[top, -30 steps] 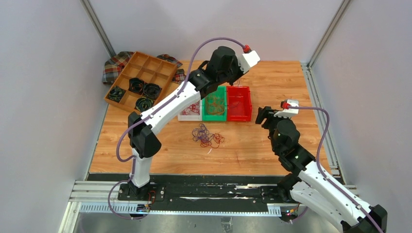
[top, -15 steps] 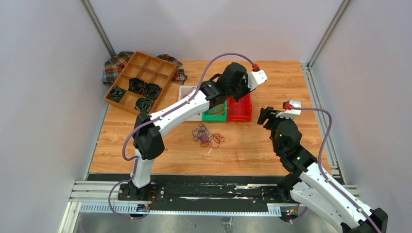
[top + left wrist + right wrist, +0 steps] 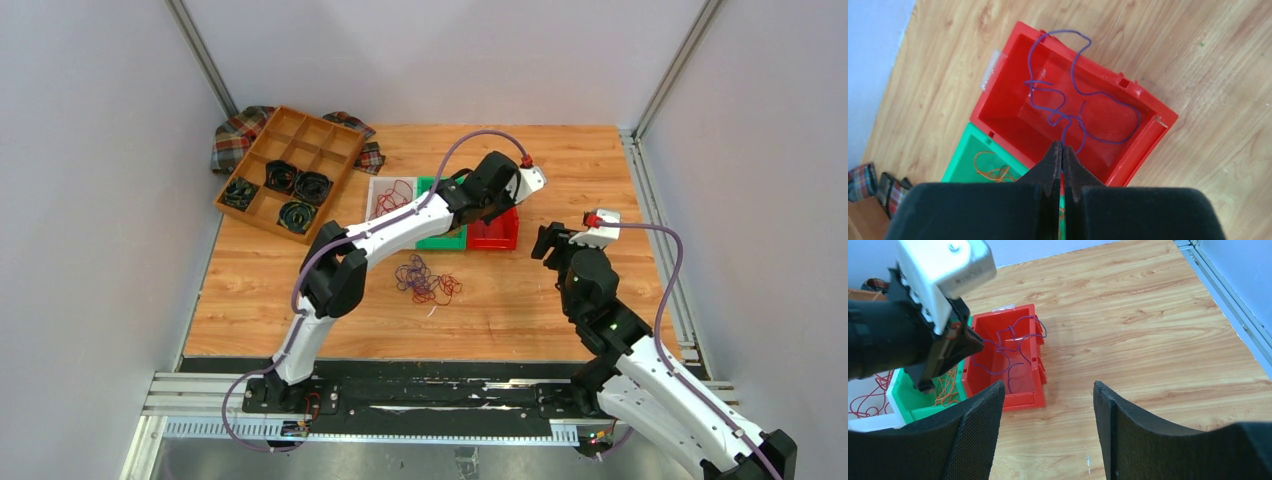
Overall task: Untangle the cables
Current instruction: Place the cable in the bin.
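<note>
A clump of thin red, orange and purple cables [image 3: 425, 280] lies on the wooden table in front of three small bins. My left gripper [image 3: 497, 208] hangs over the red bin [image 3: 500, 238] and is shut on a purple cable [image 3: 1066, 127]. The cable's loops drape into the red bin [image 3: 1148, 145] and over its far rim. The left gripper [image 3: 979, 343] also shows in the right wrist view. My right gripper [image 3: 1048, 390] is open and empty above bare table right of the red bin [image 3: 1023, 400]; it shows in the top view [image 3: 545, 240].
A green bin [image 3: 440, 240] holds orange wires and a white bin [image 3: 372, 190] holds red wires, both left of the red one. A wooden divided tray [image 3: 290, 135] with black coiled bundles sits at the back left on a plaid cloth [image 3: 235, 130].
My left arm has moved down, lowering its gripper toward the red bin. The white bin is now uncovered. My right arm has barely moved.
</note>
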Controlling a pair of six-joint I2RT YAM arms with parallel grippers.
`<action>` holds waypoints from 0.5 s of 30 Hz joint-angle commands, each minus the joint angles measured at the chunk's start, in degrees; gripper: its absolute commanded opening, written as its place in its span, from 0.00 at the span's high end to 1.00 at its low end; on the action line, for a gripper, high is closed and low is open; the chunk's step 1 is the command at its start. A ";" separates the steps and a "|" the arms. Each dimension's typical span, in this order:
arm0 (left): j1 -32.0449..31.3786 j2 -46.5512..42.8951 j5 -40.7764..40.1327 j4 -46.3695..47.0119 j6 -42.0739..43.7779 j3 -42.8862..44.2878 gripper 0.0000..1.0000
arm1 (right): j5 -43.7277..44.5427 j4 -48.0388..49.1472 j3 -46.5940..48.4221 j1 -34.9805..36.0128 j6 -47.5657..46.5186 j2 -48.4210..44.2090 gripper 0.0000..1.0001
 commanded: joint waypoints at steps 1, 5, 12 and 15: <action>0.91 2.03 -0.87 1.91 -2.86 0.84 1.00 | 2.29 -0.26 -1.03 -1.02 1.62 0.05 0.35; 1.71 3.58 1.68 2.35 -5.40 1.31 0.99 | 2.40 -0.67 -1.15 -1.11 2.26 0.17 0.36; 5.34 4.22 10.03 -1.49 -10.47 5.10 0.41 | 2.90 -1.37 -0.96 -1.43 3.07 0.37 0.36; 6.36 2.15 14.15 -3.85 -10.28 5.36 0.20 | 2.14 -1.42 -0.77 -1.67 3.51 1.31 0.36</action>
